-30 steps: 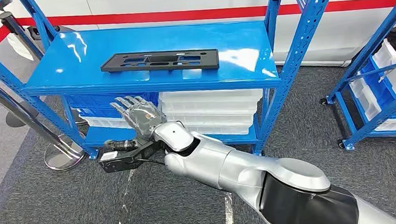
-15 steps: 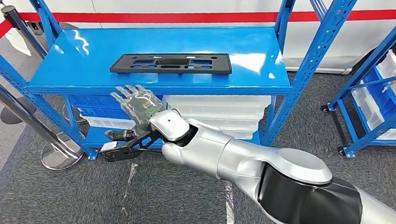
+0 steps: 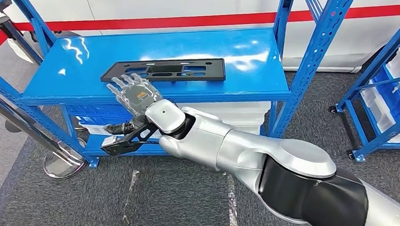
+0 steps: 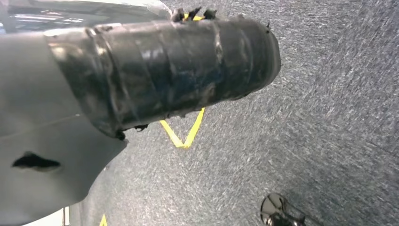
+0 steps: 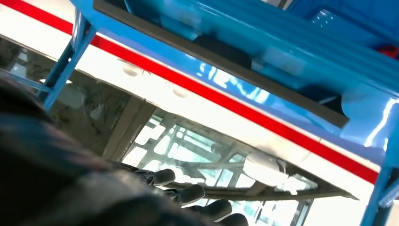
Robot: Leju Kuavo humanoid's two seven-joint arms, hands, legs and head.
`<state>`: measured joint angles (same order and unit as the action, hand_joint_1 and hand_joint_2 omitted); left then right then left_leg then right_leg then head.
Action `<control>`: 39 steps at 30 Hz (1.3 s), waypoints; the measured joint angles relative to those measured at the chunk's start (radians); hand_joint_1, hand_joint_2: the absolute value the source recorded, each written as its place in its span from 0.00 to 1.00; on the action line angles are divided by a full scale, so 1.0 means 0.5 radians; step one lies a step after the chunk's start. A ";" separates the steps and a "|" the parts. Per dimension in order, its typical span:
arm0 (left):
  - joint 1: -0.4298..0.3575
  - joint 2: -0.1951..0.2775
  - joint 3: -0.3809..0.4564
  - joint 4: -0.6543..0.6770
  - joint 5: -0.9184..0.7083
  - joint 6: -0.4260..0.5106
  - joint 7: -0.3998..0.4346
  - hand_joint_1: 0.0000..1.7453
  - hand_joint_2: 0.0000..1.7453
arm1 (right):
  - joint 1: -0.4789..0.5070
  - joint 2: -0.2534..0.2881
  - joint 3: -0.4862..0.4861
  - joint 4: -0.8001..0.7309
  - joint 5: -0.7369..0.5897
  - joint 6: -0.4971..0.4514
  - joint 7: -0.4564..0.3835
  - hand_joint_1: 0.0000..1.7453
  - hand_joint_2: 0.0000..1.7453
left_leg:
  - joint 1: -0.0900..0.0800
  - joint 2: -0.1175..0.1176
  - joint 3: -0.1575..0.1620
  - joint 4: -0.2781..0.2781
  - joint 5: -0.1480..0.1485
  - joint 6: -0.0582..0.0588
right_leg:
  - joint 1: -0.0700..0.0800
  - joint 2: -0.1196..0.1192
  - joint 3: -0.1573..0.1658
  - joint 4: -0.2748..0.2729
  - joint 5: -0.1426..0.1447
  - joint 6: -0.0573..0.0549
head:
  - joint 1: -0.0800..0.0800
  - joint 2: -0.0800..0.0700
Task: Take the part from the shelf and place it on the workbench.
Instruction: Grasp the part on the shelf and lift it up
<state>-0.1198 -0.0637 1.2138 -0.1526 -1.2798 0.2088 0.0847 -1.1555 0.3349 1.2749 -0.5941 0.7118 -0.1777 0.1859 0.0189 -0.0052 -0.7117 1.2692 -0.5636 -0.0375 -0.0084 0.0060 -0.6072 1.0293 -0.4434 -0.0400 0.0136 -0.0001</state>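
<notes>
A flat black part [image 3: 173,70] with several cut-outs lies along the middle of the blue shelf top [image 3: 72,63]. In the head view my right hand [image 3: 135,95] is raised at the shelf's front edge, just in front of the part's left end, fingers spread and holding nothing. It overlaps the part's near edge; contact cannot be told. In the right wrist view the dark fingertips [image 5: 190,192] are stretched out against a window. In the left wrist view my left hand [image 4: 42,141] is a grey mass over the carpet, with its fingers hidden.
White and blue bins [image 3: 240,110] fill the lower shelf level. Blue uprights [image 3: 320,35] frame the shelf. A stanchion base [image 3: 60,160] stands at the left, another blue rack [image 3: 393,89] at the right, and a white panel with a red stripe [image 3: 181,22] behind. Grey carpet [image 3: 167,200] covers the floor.
My right hand has moved a little at the shelf's front edge, close to the part. The camera has also shifted slightly. The part has not moved.
</notes>
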 joint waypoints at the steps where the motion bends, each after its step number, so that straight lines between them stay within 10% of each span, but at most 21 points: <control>1: 0.003 0.000 0.000 0.000 -0.003 0.000 0.010 0.00 0.00 | 0.003 -0.003 0.001 0.001 -0.020 -0.002 -0.002 0.00 0.00 | 0.000 0.000 -0.035 0.029 0.025 0.000 | 0.001 0.002 0.010 0.001 -0.009 0.000 | 0.000 0.000; 5: 0.014 0.001 0.000 0.001 -0.016 0.004 0.041 0.00 0.00 | -0.002 -0.017 0.002 0.004 -0.039 -0.010 0.005 0.00 0.00 | -0.008 0.000 0.106 -0.372 0.305 0.025 | 0.005 0.013 0.065 0.001 -0.051 0.014 | -0.001 0.000; 11: 0.007 0.005 0.002 0.001 -0.014 0.006 0.017 0.00 0.00 | -0.018 -0.019 0.005 0.005 0.028 0.073 0.025 0.00 0.00 | -0.008 -0.001 0.189 -0.523 0.287 0.082 | 0.018 0.008 0.046 0.045 -0.101 0.063 | -0.001 0.000; 16: 0.001 0.006 0.006 0.001 -0.013 0.004 -0.008 0.00 0.00 | 0.012 -0.015 0.016 0.016 0.016 0.160 -0.024 0.00 0.00 | -0.003 -0.002 0.221 -0.529 0.261 0.117 | 0.008 0.004 -0.261 0.560 -0.256 0.085 | 0.002 0.000; 21: 0.004 0.008 0.011 0.001 -0.013 0.004 0.013 0.00 0.00 | 0.019 -0.008 0.020 0.027 -0.017 0.191 -0.053 0.00 0.00 | 0.000 -0.014 0.252 -0.488 0.198 0.085 | 0.001 0.001 -0.108 0.104 0.035 0.070 | 0.002 0.000; 27: 0.000 0.009 0.014 0.002 -0.012 0.003 0.029 0.00 0.00 | 0.017 0.008 0.023 0.041 -0.042 0.211 -0.058 0.00 0.00 | 0.004 -0.006 0.224 -0.421 0.141 0.020 | 0.001 0.010 -0.045 0.016 0.022 0.017 | -0.002 0.000; 30: 0.000 0.017 0.017 0.002 -0.009 0.004 0.030 0.00 0.00 | 0.019 0.012 0.024 0.053 -0.083 0.246 -0.054 0.00 0.00 | 0.005 0.000 0.043 -0.080 0.017 0.000 | 0.002 0.005 -0.010 0.005 0.006 -0.006 | -0.010 0.000; 32: 0.004 0.021 0.023 0.003 -0.008 0.004 0.028 0.00 0.00 | 0.030 0.011 0.025 0.073 -0.110 0.258 -0.046 0.00 0.00 | 0.005 0.000 -0.042 0.019 0.035 0.001 | 0.007 0.008 0.005 0.005 -0.006 -0.011 | -0.010 0.000; 36: 0.007 0.026 0.035 0.003 -0.010 0.004 0.027 0.00 0.00 | 0.022 0.002 0.025 0.107 -0.124 0.256 -0.025 0.00 0.00 | -0.008 0.000 0.121 -0.398 0.292 0.044 | 0.018 0.020 0.038 0.005 -0.032 -0.001 | -0.009 0.000; 39: 0.001 0.029 0.043 0.003 -0.015 0.003 0.027 0.00 0.00 | 0.013 -0.014 0.025 0.126 -0.134 0.255 0.008 0.00 0.00 | -0.028 0.001 0.173 -0.509 0.296 0.072 | 0.022 0.019 0.036 -0.001 -0.038 0.024 | -0.009 0.000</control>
<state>-0.1195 -0.0492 1.2352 -0.1511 -1.2874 0.2105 0.0984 -1.1491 0.3281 1.2875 -0.5312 0.6446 -0.0501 0.1897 0.0048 -0.0049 -0.6252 1.0145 -0.4156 -0.0014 0.0024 0.0154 -0.5893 1.0286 -0.4622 -0.0278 0.0091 -0.0002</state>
